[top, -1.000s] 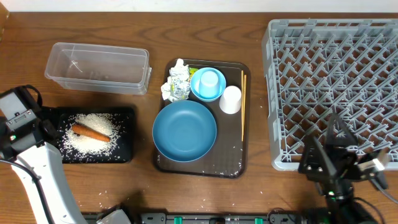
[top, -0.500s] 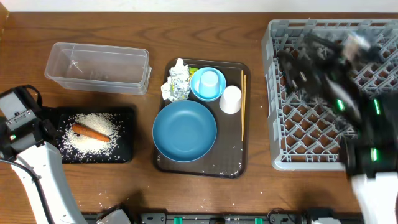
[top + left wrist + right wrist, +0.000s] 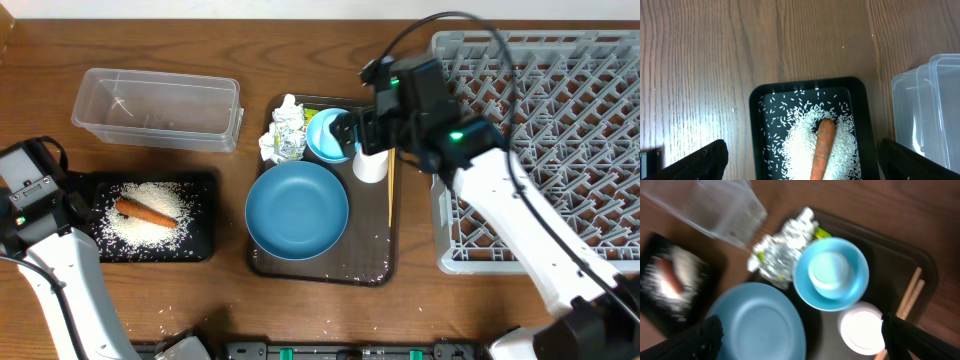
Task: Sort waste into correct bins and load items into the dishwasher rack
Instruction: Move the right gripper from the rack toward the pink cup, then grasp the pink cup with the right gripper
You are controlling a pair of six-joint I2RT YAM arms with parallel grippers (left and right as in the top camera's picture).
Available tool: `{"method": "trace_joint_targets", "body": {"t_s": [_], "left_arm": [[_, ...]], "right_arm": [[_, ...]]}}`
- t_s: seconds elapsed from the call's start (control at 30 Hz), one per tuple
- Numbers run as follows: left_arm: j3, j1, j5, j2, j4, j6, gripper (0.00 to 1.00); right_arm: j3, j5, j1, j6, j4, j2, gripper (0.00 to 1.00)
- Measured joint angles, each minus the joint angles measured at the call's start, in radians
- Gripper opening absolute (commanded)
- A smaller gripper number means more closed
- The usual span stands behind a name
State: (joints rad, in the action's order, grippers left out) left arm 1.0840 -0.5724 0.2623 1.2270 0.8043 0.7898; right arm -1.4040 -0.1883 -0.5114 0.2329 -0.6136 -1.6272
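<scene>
My left gripper (image 3: 802, 149) hangs wide open and empty over the black tray (image 3: 807, 85). The carrot (image 3: 824, 145) lies on the rice (image 3: 792, 145) right between the fingers. A few grains are scattered toward the tray's rim. The clear box (image 3: 930, 110) stands just beside that tray, and bare surface (image 3: 715, 60) stretches beyond it.

My right gripper (image 3: 800, 330) is also spread wide and holds nothing, poised above the serving tray (image 3: 890, 245). Nearest beneath it are the white cup and the bowl with a second cup sitting inside. Farther off is the blue plate. The crumpled paper (image 3: 777, 255) and its wrapper (image 3: 821, 232) lie against the bowl's far rim. The chopsticks (image 3: 910, 292) run along the serving tray's edge beside the white cup. The rack (image 3: 560, 140) stands close on that side, and my right arm crosses its corner. There is open surface between the two trays.
</scene>
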Motion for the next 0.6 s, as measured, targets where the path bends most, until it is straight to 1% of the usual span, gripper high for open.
{"method": "trace_joint_targets", "body": {"t_s": [0.13,0.33,0.47,0.6], "left_arm": [[0.000,0.000,0.000,0.000,0.000,0.000,0.97],[0.000,0.000,0.000,0.000,0.000,0.000,0.97],[0.000,0.000,0.000,0.000,0.000,0.000,0.97],[0.000,0.000,0.000,0.000,0.000,0.000,0.97]], "right_arm": [[-0.003,0.071,-0.027,-0.011,-0.026,-0.009,0.99],[-0.007,0.201,-0.032,-0.015,-0.059,-0.009,0.99],[-0.007,0.238,-0.029,-0.015,-0.058,-0.031,0.99],[-0.007,0.248,-0.029,-0.018,-0.062,-0.099,0.99]]}}
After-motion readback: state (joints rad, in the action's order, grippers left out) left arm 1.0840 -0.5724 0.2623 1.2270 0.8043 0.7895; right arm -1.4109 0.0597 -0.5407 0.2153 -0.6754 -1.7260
